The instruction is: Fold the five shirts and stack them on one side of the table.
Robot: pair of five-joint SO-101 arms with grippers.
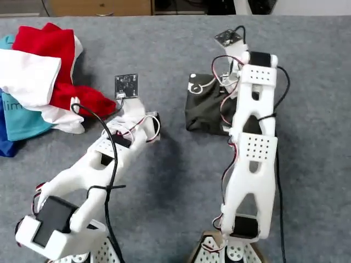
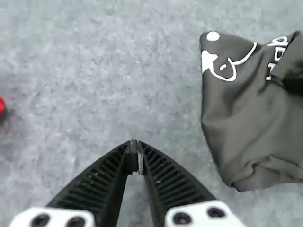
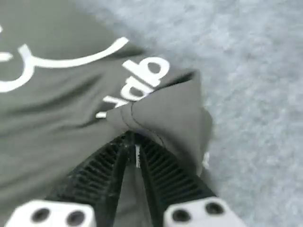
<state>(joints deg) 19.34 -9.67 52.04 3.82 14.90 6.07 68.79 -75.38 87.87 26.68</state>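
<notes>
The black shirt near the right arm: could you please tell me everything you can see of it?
The black shirt is soft, matte fabric with a white line drawing and white lettering. It lies folded into a compact packet on the grey table, near the middle, apart from the pile of other shirts. The right gripper is shut on a raised fold at its edge.

We see bare grey surface (image 1: 175, 49) along the far edge and down the middle. A heap of shirts (image 1: 41, 82) blocks the far left corner; a black shirt (image 1: 200, 112) lies right of centre.
</notes>
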